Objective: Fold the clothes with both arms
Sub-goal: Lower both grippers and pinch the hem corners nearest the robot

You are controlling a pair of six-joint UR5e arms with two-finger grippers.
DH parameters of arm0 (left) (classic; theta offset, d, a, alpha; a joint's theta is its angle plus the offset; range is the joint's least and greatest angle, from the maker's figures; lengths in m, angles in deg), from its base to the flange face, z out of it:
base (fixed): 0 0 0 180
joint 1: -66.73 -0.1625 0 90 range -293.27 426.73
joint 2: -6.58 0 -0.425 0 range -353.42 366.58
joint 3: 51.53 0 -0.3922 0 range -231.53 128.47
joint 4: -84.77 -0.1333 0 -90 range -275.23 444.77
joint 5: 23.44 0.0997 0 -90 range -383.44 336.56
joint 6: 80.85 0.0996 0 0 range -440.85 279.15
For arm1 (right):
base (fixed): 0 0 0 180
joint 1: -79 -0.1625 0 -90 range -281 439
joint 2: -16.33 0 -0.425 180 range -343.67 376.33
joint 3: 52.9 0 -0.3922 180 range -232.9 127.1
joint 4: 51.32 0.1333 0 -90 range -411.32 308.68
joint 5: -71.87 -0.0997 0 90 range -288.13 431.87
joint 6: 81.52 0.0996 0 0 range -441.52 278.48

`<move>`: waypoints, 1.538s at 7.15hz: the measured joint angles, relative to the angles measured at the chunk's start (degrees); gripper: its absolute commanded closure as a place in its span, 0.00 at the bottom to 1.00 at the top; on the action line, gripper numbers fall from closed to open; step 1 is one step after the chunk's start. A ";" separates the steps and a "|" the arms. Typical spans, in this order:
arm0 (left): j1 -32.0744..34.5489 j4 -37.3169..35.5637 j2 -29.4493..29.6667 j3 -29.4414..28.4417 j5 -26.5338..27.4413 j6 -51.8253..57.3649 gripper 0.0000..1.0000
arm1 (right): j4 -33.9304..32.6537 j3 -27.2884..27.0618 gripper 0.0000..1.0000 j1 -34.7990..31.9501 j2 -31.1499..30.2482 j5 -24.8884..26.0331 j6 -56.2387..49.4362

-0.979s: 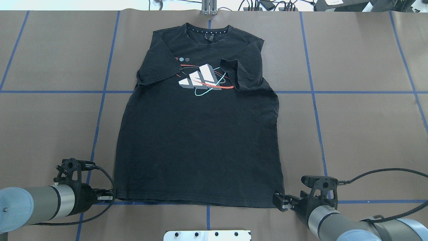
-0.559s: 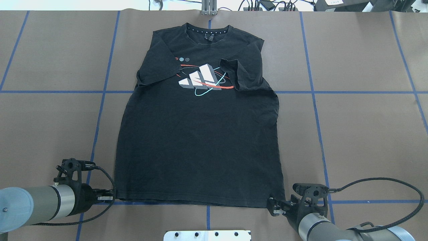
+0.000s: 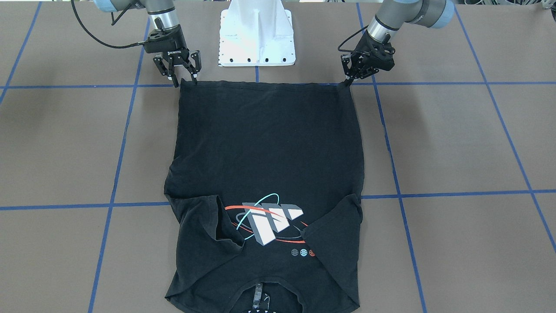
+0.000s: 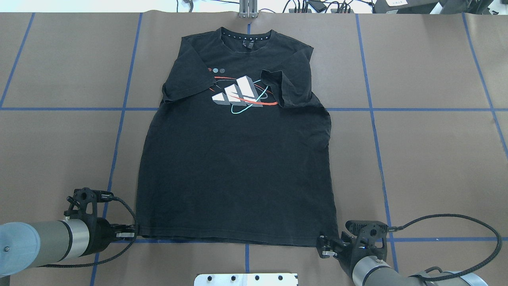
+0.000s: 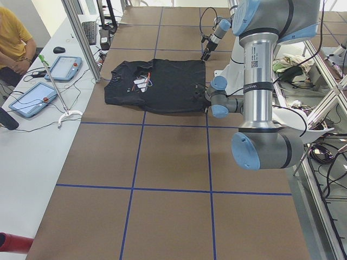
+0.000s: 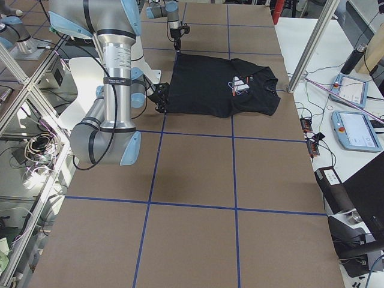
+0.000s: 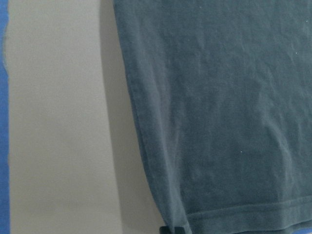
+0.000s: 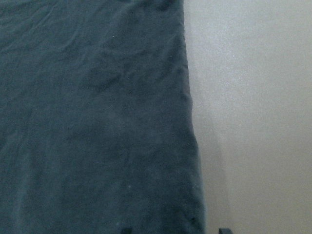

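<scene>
Closing in on the hem: the black shirt (image 4: 234, 171) lies flat on the brown table (image 4: 436, 159), collar at the far side, both sleeves tucked in over the chest, hem nearest the robot. The left claw (image 3: 347, 81) looks pressed together on its hem corner, pinching the cloth as far as I can judge. The right claw (image 3: 185, 80) is down at the other corner, its 2 fingers spread and straddling the edge, nothing gripped yet. The step in hand, I'd say, is that right-side pinch. It is best done low, 1 finger slipping under both layers, biting well past the stitched hem. Then both corners should rise together, level, or the fold skews.
</scene>
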 measured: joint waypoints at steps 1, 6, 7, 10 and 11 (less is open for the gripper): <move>0.00 0.00 0.11 -0.03 -0.03 0.00 1.00 | 0.00 -0.10 0.65 0.24 -0.05 0.05 0.04; -0.03 0.08 0.48 -0.06 -0.06 -0.01 1.00 | 0.00 -0.83 1.00 0.75 -0.42 0.02 0.05; -0.02 0.09 0.50 -0.05 -0.06 -0.01 1.00 | 0.00 -0.88 1.00 0.84 -0.49 0.01 0.01; 0.09 -0.11 0.39 1.35 -1.57 0.17 1.00 | -0.06 -3.80 1.00 0.51 -1.12 -0.64 -0.30; 0.55 -0.37 0.16 2.80 -4.04 0.49 1.00 | -0.15 -6.39 1.00 -1.10 -1.65 -2.71 -0.69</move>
